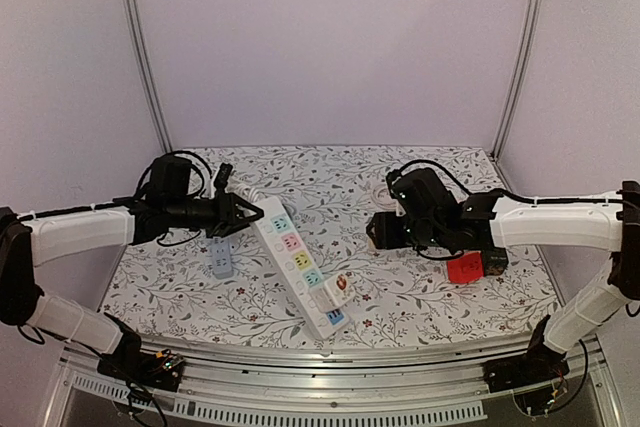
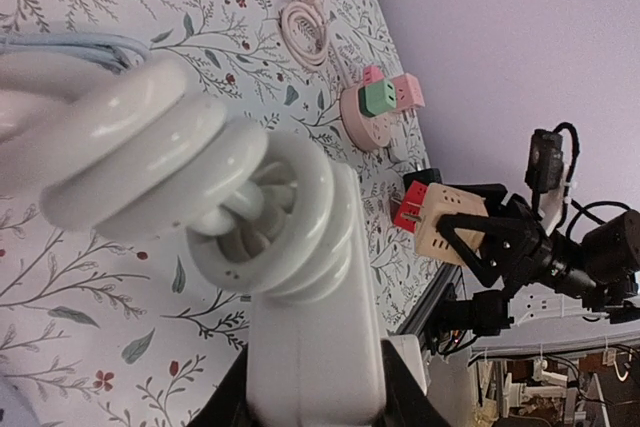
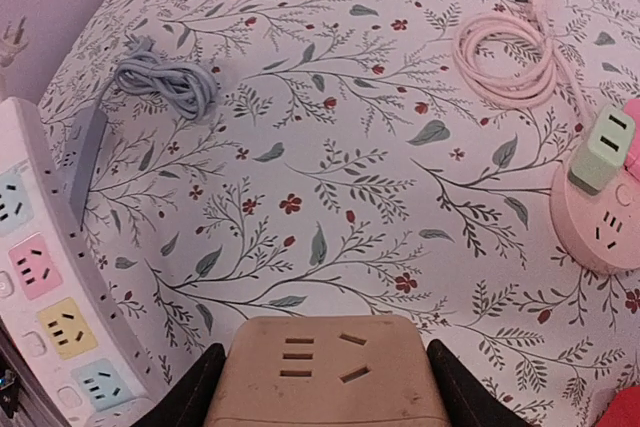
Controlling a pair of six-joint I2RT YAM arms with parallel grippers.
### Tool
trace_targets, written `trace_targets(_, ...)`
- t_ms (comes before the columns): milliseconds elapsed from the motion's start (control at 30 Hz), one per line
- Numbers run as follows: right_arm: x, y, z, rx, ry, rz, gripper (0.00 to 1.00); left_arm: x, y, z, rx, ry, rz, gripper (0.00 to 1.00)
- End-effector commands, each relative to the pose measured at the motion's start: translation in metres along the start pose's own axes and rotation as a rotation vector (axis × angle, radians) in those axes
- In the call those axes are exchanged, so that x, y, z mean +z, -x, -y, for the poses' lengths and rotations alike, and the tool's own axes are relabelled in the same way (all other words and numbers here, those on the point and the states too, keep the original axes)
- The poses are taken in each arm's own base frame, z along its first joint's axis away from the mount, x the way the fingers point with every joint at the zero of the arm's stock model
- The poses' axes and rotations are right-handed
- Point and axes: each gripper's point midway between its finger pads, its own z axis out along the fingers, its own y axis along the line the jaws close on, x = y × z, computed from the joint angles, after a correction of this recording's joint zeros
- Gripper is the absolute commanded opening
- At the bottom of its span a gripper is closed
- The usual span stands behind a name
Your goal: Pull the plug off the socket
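Clearly the right hand [image 3: 335, 382] is clenched on a beige cube plug [image 3: 335, 352], held off the tabletop [image 3: 330, 147] and well apart from the white strip [image 1: 300, 267]. In its own wrist view only one slotted face of the plug shows, and from above the plug is hidden under the wrist. The left hand [image 2: 315, 392] is clamped on a white body [image 2: 315, 327] with thick white cord [image 2: 180, 167] looped at its end, by the strip's far end. Whether that body is the strip itself or its own plug I cannot tell, since the cord fills the view. A red block [image 1: 465, 267] lies partly under the right forearm, and a round pink socket [image 3: 595, 222] is cut off at the frame edge
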Motion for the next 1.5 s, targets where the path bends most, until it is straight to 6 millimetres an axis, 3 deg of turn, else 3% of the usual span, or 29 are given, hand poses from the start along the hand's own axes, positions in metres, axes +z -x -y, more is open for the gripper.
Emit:
trace_targets(0, 0.017, -0.030, 0.041, 0.167, -0.068, -0.118, 0.10, -0.004, 0.009, -0.022, 0.107, 0.092, 0.060, 0.00)
trace_targets(133, 0.025, -0.049, 0.077, 0.213, -0.159, -0.159, 0.11, -0.006, 0.009, -0.023, 0.103, 0.098, 0.069, 0.00)
trace_targets(333, 0.020, -0.062, 0.117, 0.162, -0.333, -0.186, 0.13, -0.004, 0.010, -0.023, 0.095, 0.097, 0.072, 0.00)
trace_targets(667, 0.011, -0.076, 0.162, 0.141, -0.479, -0.251, 0.23, -0.004, 0.013, -0.022, 0.096, 0.092, 0.080, 0.00)
trace_targets(900, 0.009, -0.076, 0.171, 0.160, -0.496, -0.265, 0.38, -0.003, 0.012, -0.022, 0.094, 0.087, 0.077, 0.00)
trace_targets(1200, 0.010, -0.075, 0.171, 0.168, -0.503, -0.274, 0.66, -0.004, 0.011, -0.020, 0.099, 0.083, 0.078, 0.00)
trace_targets(1467, 0.004, -0.066, 0.169, 0.156, -0.496, -0.257, 0.82, -0.006, 0.012, -0.019, 0.103, 0.082, 0.079, 0.00)
